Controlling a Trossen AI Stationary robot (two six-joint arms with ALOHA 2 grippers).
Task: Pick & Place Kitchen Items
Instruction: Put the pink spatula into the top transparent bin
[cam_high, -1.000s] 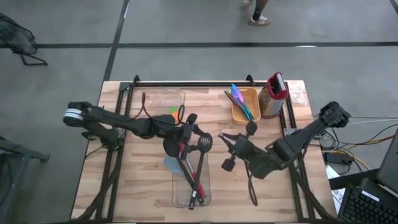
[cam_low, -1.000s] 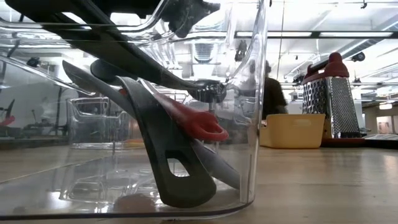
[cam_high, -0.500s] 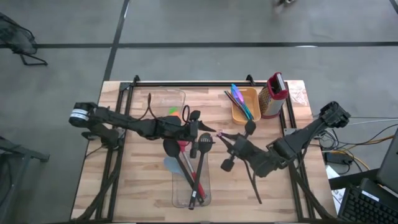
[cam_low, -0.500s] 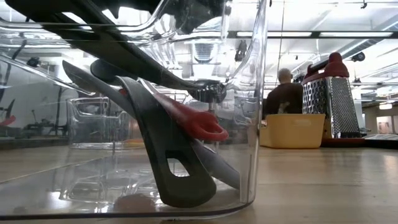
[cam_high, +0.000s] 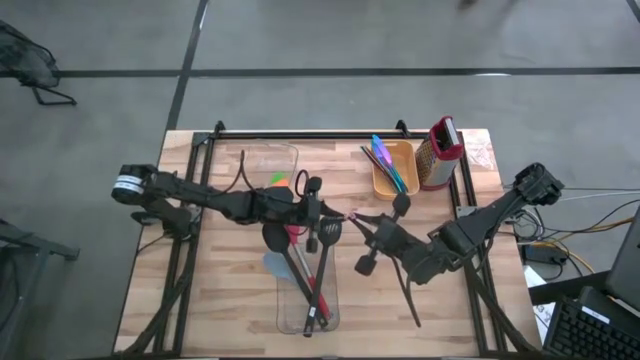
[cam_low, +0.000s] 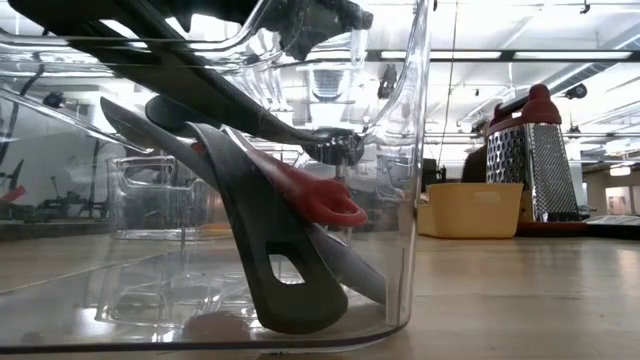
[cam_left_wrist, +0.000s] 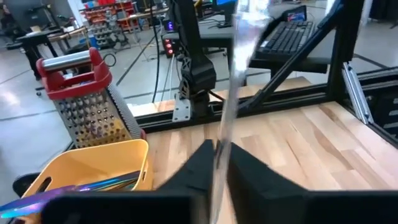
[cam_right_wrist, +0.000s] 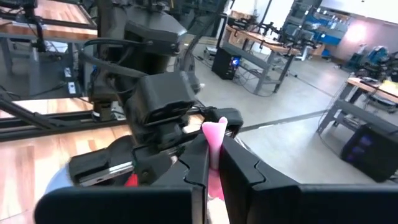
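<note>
i'm seeing my left gripper hanging over the far end of the clear bin, its dark fingers nearly together and closing on a thin see-through utensil between them. just below it in the bin are lying the red spoon, the black slotted turner, a black spoon and the light-blue spoon, handles crossing toward the near end. my right gripper is facing the left one, almost tip to tip with it, and its fingers are closed on a small pink piece that is sticking up between them. beyond my left gripper, the yellow tray is holding the blue and purple sticks, with the red-topped grater standing just beside it. green and orange chunks are sitting in a second clear container behind the left arm.
</note>
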